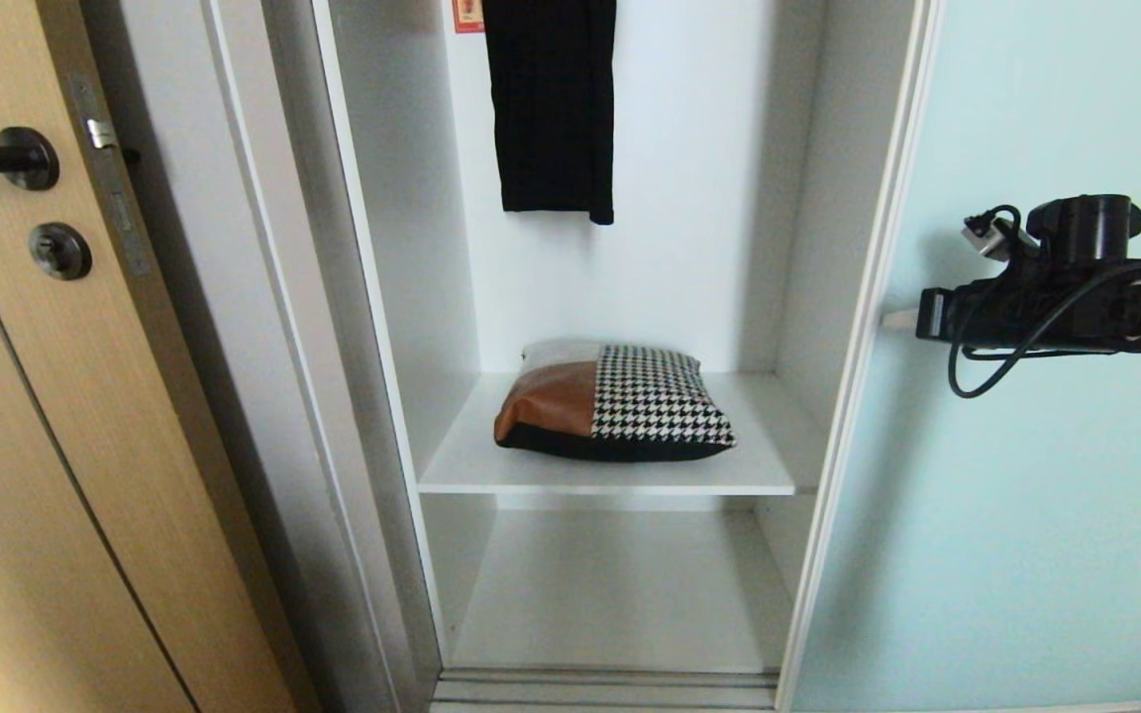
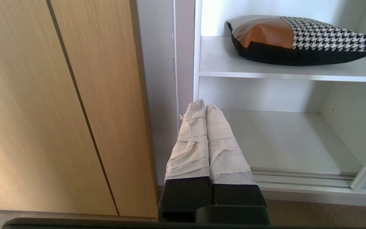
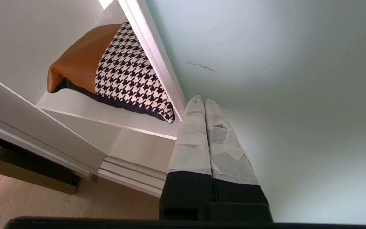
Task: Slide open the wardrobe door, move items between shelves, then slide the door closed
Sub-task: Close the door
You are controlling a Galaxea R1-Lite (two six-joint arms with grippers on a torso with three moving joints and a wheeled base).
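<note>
- Right gripper [image 3: 205, 101] – jaws clenched, gripping nothing – is sitting at the door [image 1: 1026, 495] frame edge.
- Left gripper [image 2: 205, 106], equally clenched, is showing only in its wrist view, facing the bare lower shelf [image 2: 284, 140].
- Cushion [image 1: 615, 401] is lying on the upper shelf [image 1: 471, 460].

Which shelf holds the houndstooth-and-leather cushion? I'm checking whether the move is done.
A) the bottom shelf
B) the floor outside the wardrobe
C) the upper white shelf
C: the cushion lies flat on the upper shelf, while the bottom shelf below holds nothing visible.
</note>
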